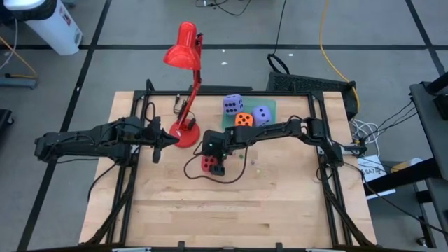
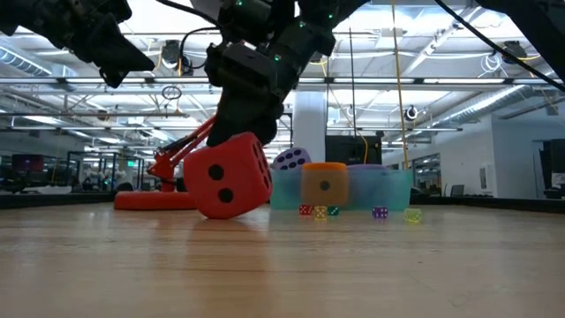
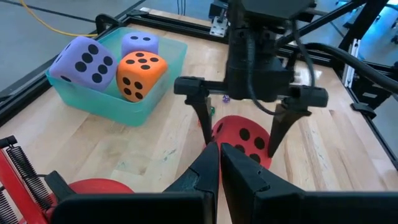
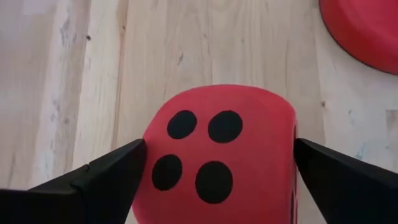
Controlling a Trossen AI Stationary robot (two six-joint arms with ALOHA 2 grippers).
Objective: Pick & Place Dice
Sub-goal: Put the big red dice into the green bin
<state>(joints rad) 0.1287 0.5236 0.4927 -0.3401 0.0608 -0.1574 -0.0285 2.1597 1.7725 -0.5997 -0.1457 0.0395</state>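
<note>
Right hand [image 3: 239,134] spread wide, straddled red die [image 3: 245,146] tilted on surface [image 1: 280,203], fingers just beside its sides. Best lowered squarely, then closed evenly before lifting toward teal bin [image 3: 134,106].

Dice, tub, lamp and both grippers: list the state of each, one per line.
Red die: on the table, tilted, between open fingers.
Orange die: in the tub.
Two purple dice: in the tub.
Tub: upright, holding three dice.
Lamp: standing.
Right gripper: open, straddling the red die.
Left gripper: shut, empty.
</note>
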